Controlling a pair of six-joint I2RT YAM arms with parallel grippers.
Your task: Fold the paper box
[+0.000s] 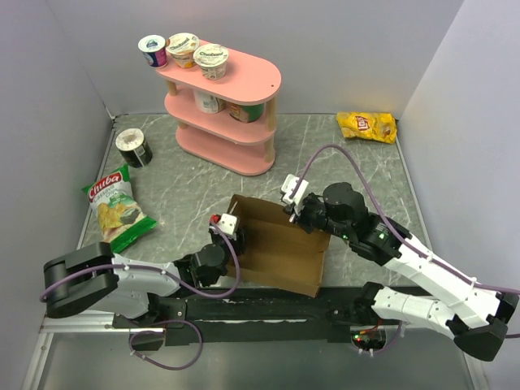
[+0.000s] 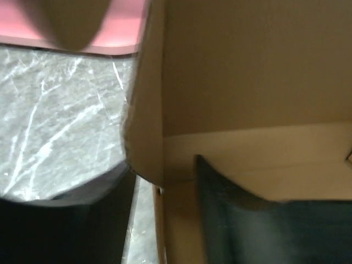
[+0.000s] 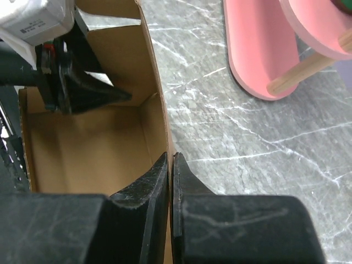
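The paper box (image 1: 280,244) is brown cardboard, standing as a deep open box in the middle of the table. My left gripper (image 1: 230,244) is at its left wall. In the left wrist view the left gripper (image 2: 163,165) is open and straddles that wall (image 2: 148,110): one finger (image 2: 247,225) is inside the box, and table shows between the outer finger and the wall. My right gripper (image 1: 301,213) is at the far right wall. The right wrist view shows it (image 3: 171,159) shut on that wall's edge (image 3: 157,110), with the left arm's finger (image 3: 88,91) visible inside the box (image 3: 93,148).
A pink three-tier shelf (image 1: 223,106) holding yogurt cups stands at the back. A green chip bag (image 1: 118,207) and a dark can (image 1: 133,148) lie at the left. A yellow chip bag (image 1: 367,126) is at the back right. Walls close in both sides.
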